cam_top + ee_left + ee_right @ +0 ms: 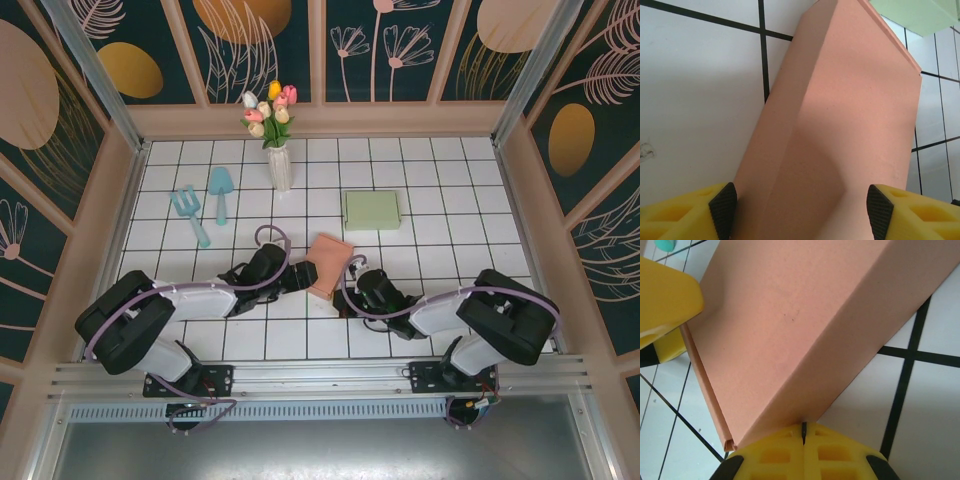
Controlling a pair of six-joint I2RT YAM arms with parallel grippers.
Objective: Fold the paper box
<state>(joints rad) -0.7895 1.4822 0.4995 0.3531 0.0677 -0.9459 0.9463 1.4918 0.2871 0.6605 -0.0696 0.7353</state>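
The paper box [330, 262] is salmon-pink and sits tilted on the white tiled table [440, 180], between both arms. My left gripper [303, 275] reaches it from the left. In the left wrist view its black pads [722, 210] stand wide apart, the right one over the box [850, 100], which spans the gap between them. My right gripper [352, 290] comes from the right. Its yellow jaws [803, 426] are shut tight, their tips against the box's [790, 315] lower corner edge. A yellow left finger [667, 290] lies on the box's far rim.
A pale green closed box [371, 210] lies just beyond the salmon one. A white vase of tulips [279, 165] stands at the back. A teal toy fork [190, 212] and shovel [220, 190] lie at back left. Wooden walls enclose the table.
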